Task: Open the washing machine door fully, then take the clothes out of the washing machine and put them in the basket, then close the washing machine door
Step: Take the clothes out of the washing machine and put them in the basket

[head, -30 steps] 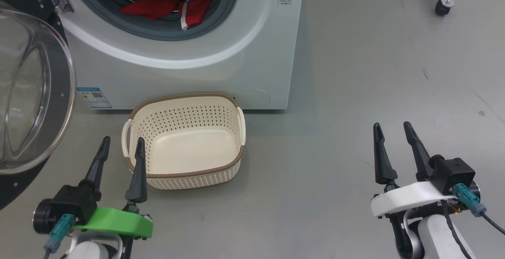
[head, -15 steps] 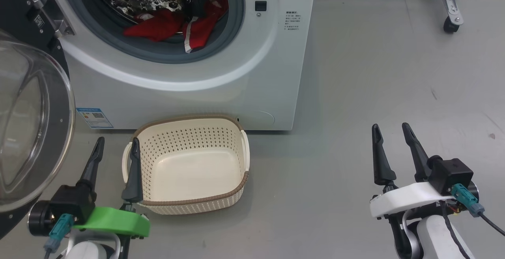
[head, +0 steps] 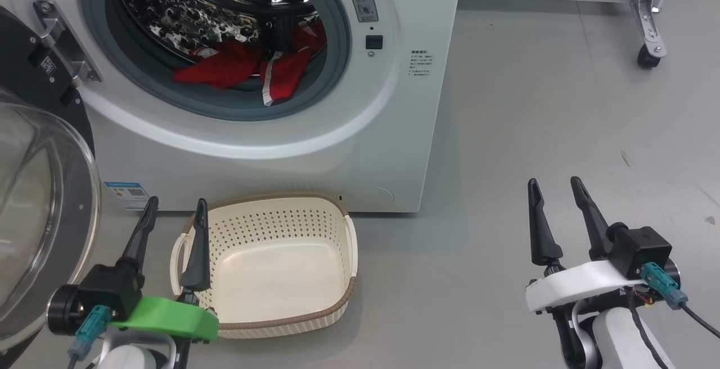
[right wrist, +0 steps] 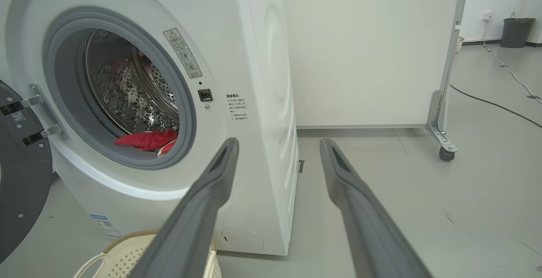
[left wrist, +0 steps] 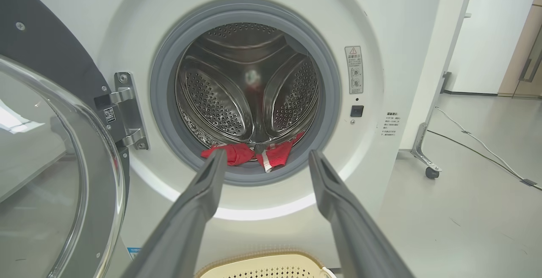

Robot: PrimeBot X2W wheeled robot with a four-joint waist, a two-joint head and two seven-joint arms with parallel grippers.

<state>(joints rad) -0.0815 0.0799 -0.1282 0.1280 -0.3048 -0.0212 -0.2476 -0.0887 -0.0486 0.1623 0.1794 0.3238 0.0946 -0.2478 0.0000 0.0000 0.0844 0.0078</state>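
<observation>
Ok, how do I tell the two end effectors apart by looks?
The left end effector has two long dark fingers on a bright green bracket; the right end effector has the same fingers on a white one. Each carries a black block with a teal connector.

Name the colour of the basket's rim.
The rim is brown, set on the cream perforated basket. The head view shows it best.

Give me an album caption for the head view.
Door open, red clothes in the washer, basket in front, left gripper and right gripper open.
</observation>
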